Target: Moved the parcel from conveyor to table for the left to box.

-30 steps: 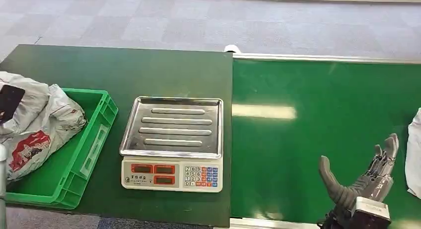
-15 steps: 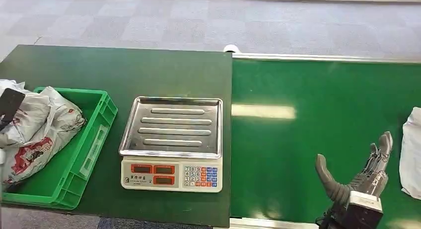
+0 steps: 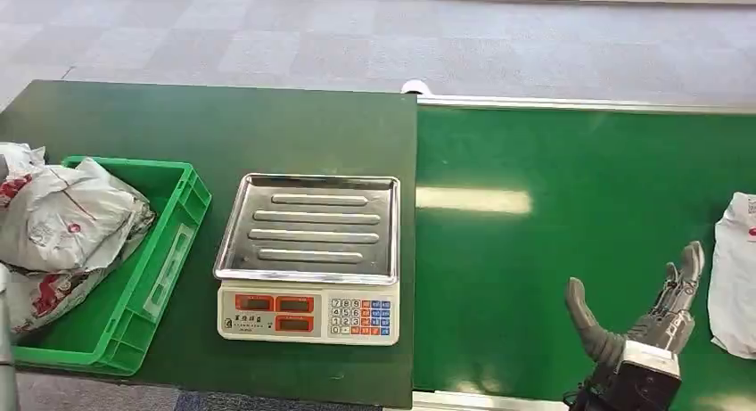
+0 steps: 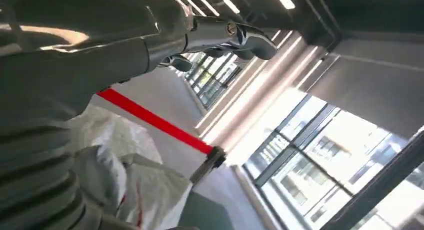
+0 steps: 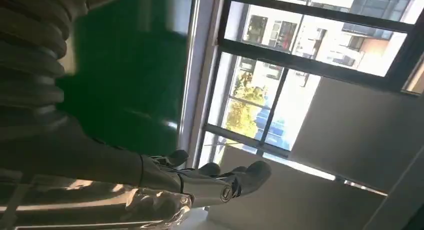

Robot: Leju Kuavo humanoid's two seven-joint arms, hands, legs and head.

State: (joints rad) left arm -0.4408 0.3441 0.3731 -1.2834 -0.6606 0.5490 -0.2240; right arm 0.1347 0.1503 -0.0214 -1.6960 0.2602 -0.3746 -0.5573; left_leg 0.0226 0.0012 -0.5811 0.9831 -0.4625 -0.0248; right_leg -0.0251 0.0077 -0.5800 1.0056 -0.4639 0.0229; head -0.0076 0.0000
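Note:
A white parcel [image 3: 736, 286] lies on the green conveyor belt [image 3: 553, 215] at the far right edge. My right hand [image 3: 644, 320] hovers just left of it, open, thumb spread away from the fingers, not touching the parcel. The right wrist view shows this hand [image 5: 200, 182] with straight fingers and nothing in it. Grey parcels with red print [image 3: 62, 228] lie heaped in the green box [image 3: 174, 237] at the table's left. My left hand [image 4: 210, 35] is stretched out with nothing in it, above the crumpled grey parcels [image 4: 125, 185].
A weighing scale with a steel tray [image 3: 309, 228] stands on the dark green table [image 3: 223, 126] between the box and the belt. The belt's metal rail [image 3: 579, 105] runs along the far side. Grey floor lies beyond.
The grey parcel at the left has sunk into the box and my left hand has left the head view. The white parcel has moved left towards my right hand, which dropped slightly.

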